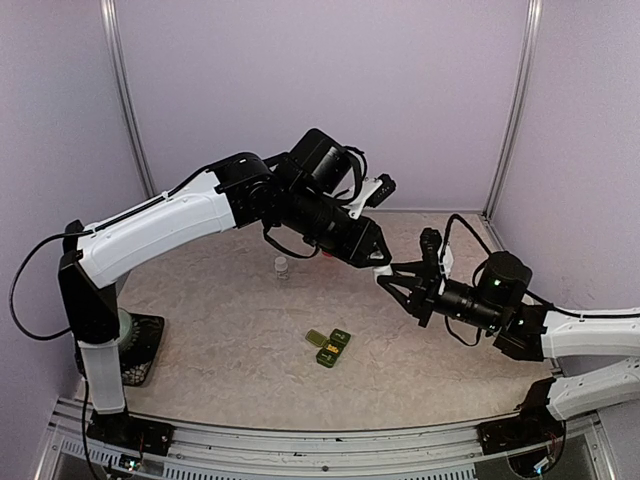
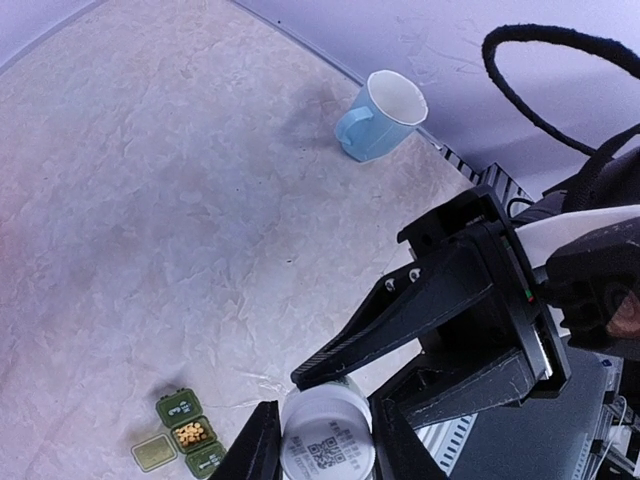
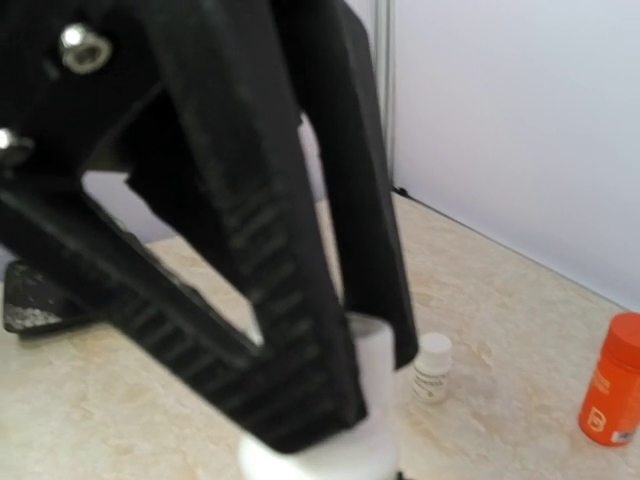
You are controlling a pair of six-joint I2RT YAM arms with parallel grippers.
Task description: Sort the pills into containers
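- The table [image 1: 220, 310] is beige and marbled, with lilac walls [image 1: 300, 80] around it.
- Above the middle, the right gripper [image 1: 393, 276] is clamped on a white bottle [image 2: 328, 445].
- The left gripper [image 1: 380, 261] has its fingers at both sides of this bottle; I cannot tell if they press it.
- The containers [image 1: 330, 347] lie at 7 o'clock from the grippers, with yellow pills [image 2: 191, 433] in the middle compartment.
- A small vial [image 1: 282, 267] stands at 9 o'clock.
- A pale blue mug [image 2: 380, 115] and an orange bottle [image 3: 612, 385] stand well apart.
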